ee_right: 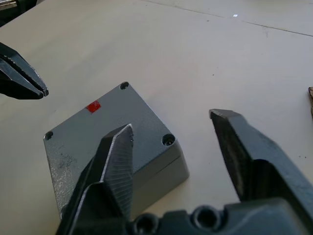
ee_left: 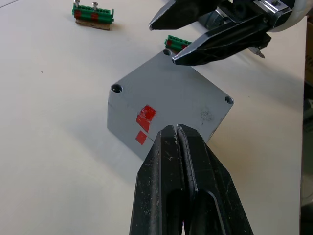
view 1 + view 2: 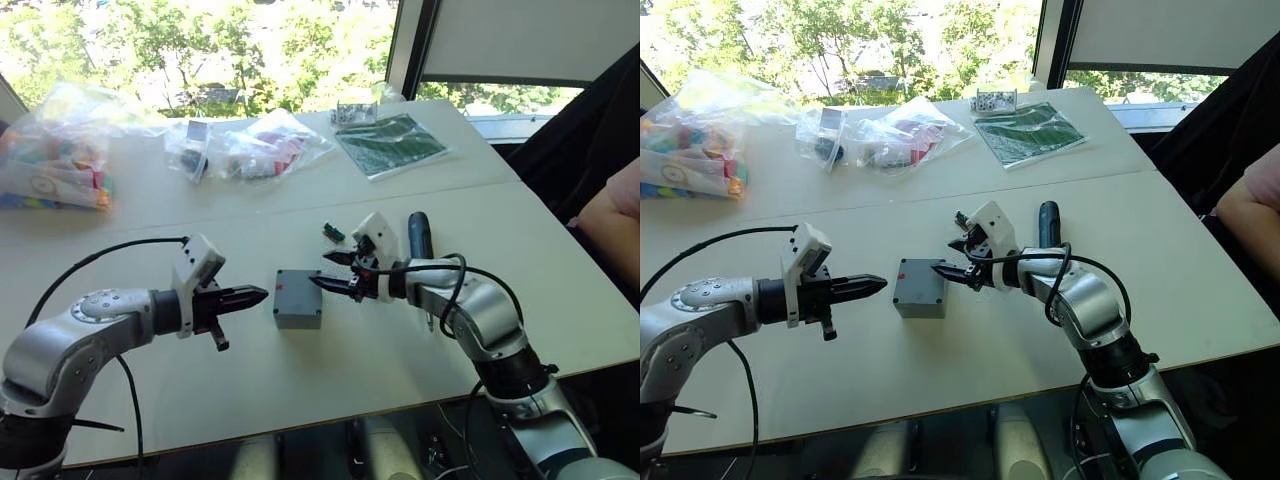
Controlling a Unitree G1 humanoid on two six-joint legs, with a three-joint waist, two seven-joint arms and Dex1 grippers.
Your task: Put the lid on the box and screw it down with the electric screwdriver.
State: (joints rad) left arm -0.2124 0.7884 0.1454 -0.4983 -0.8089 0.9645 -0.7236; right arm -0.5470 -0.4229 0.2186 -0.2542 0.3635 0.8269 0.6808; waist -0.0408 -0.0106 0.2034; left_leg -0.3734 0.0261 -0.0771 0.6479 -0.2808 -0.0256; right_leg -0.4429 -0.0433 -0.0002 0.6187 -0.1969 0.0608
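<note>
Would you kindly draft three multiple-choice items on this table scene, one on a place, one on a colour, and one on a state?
1. Where does the electric screwdriver lie?
A. on the table behind the right arm
B. on top of the box
C. in the left hand

2. What colour are the marks on the lid?
A. blue
B. red
C. yellow

3. How do the two hands stand?
A. both open
B. left open, right shut
C. left shut, right open

Answers:
1 A: the screwdriver rests on the table just beyond the right hand.
2 B: red patches show on the grey lid, which sits on the box.
3 C: the left hand has its fingers pressed together; the right hand's fingers are spread.
</note>
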